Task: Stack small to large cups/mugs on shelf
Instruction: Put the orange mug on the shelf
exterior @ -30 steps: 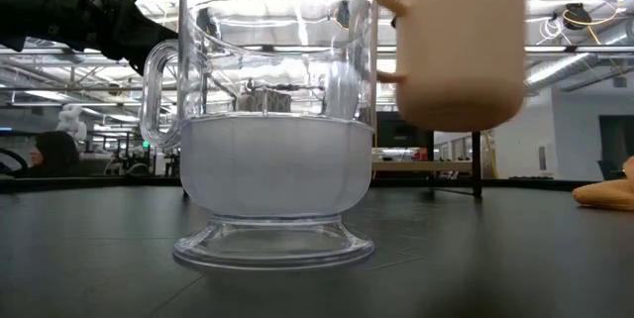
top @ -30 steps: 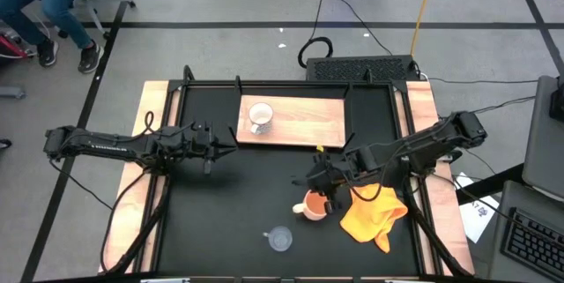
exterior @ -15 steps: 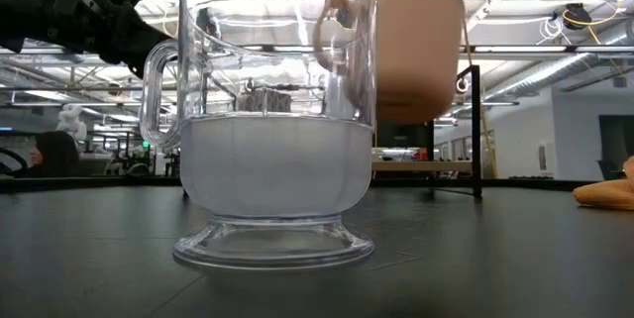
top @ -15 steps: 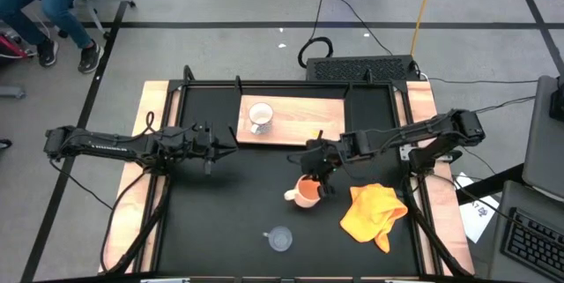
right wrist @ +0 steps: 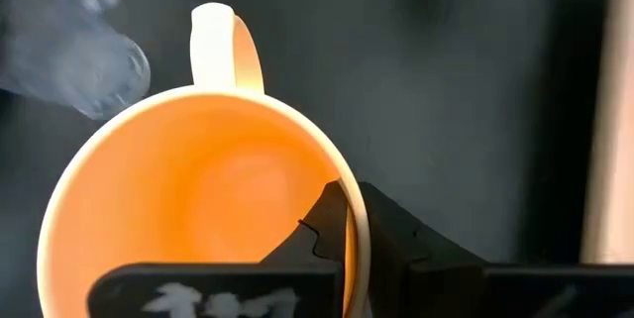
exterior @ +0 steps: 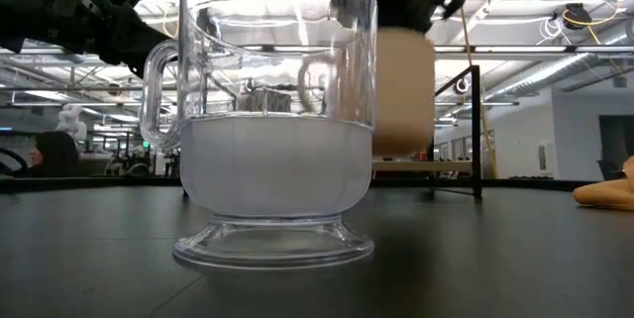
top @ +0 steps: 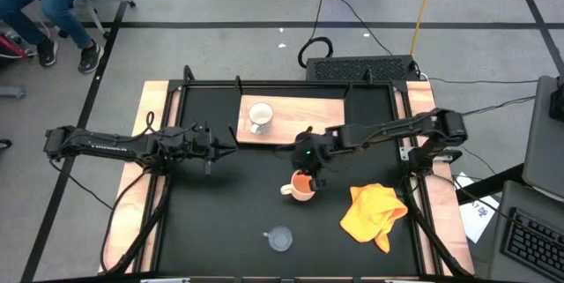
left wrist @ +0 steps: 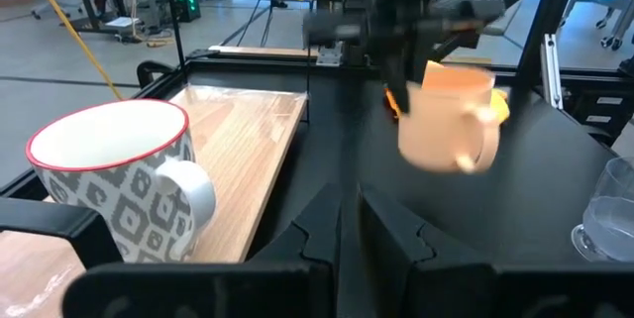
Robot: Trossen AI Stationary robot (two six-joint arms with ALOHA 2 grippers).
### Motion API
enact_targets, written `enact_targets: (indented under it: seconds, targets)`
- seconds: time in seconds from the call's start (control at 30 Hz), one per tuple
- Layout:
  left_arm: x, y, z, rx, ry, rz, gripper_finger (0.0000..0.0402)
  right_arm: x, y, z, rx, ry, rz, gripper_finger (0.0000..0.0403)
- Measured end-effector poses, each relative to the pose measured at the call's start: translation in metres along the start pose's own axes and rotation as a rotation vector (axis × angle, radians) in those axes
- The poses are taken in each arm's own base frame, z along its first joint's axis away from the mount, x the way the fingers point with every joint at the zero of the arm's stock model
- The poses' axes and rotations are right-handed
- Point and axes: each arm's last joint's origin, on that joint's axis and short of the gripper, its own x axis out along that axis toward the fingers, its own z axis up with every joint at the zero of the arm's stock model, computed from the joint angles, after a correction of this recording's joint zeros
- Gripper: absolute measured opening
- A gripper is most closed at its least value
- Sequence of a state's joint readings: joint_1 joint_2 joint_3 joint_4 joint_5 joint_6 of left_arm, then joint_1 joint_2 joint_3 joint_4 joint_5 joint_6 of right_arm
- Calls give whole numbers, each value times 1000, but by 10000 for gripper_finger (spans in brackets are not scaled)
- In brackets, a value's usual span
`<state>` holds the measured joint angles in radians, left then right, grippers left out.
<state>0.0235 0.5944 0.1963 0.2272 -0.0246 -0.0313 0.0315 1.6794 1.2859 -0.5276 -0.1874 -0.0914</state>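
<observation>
My right fingers [right wrist: 347,221] pinched the rigid, light orange-yellow handled mug [top: 302,186] by its rim, mid-frame above the desk [top: 229,212]; judged slip-prone. Left fingers [left wrist: 347,221] shut, empty.

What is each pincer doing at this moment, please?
Left pincer: shut, holding nothing, beside the shelf.
Right pincer: shut on the orange mug's rim, lifted.

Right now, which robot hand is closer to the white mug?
The left. The left gripper waits just beside the shelf where the white mug stands. The right gripper is farther off over the table, holding the orange mug.
</observation>
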Motion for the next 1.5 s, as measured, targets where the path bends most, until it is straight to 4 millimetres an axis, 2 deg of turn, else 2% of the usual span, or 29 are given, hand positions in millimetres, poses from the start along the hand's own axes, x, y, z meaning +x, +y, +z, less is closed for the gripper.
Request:
enact_targets:
  seconds: [0.13,0.3,0.47,0.73,1.13,1.5]
  targets:
    - [0,0,0,0,-2,0,40,18,-4,5,-11,60,-1,4]
    - [0,0,0,0,-1,0,40,30,-9,15,-48,90,-47,5]
    - [0,0,0,1,2,-1,40,26,-9,25,-125,47,-51,8]
    - [0,0,-1,3,12,0,40,24,-20,30,-161,8,-69,9]
    - [0,0,-2,2,16,0,40,45,-25,24,-231,59,-57,10]
    - [0,0,-2,0,18,0,40,48,-28,26,-231,27,-59,10]
